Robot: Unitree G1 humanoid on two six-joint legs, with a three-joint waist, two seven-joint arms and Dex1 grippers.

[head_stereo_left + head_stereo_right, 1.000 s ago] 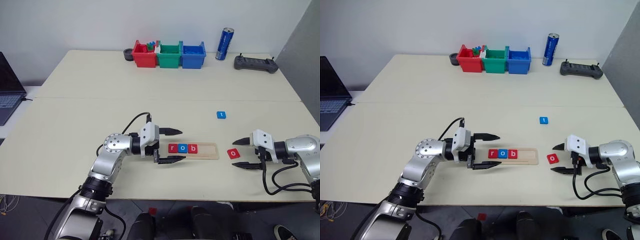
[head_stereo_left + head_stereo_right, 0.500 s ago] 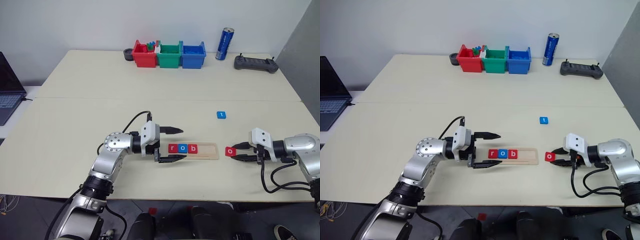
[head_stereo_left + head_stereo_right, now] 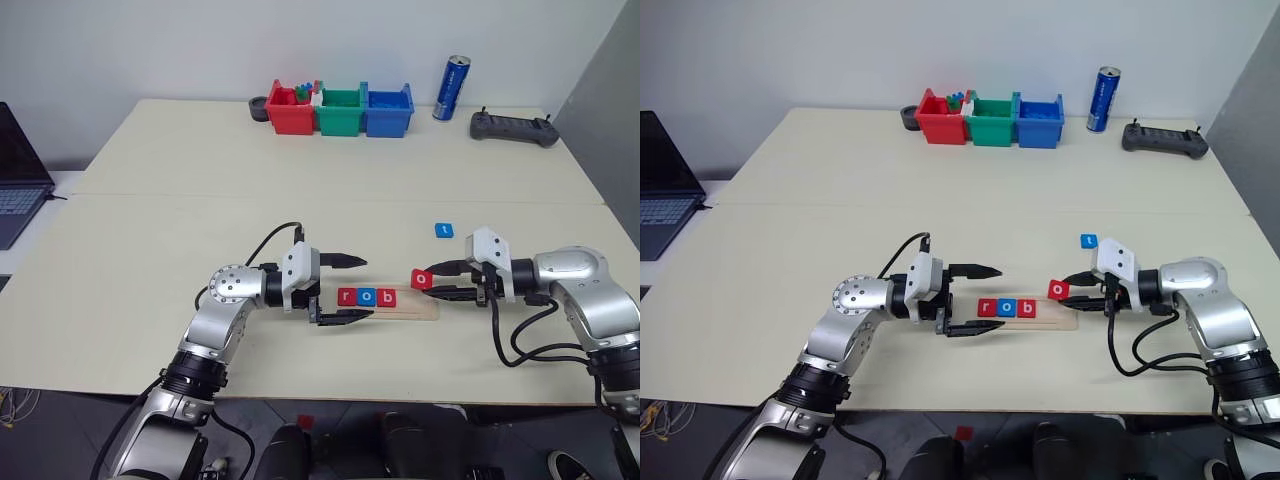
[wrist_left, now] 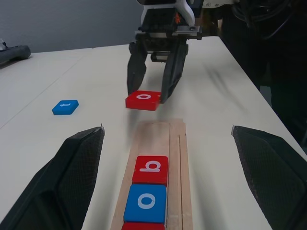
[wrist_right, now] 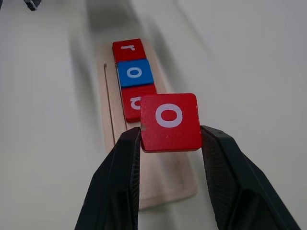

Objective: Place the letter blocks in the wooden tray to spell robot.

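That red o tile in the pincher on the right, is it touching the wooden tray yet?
Apart. In the left wrist view the red o tile, pinched in the right end effector, hangs above the table just past the wooden tray's end, with a gap between them.

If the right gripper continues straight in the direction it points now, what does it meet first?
Probably the wooden tray: the right gripper, shut on the red o block, points leftward and slightly down at its free end, beside the b block.
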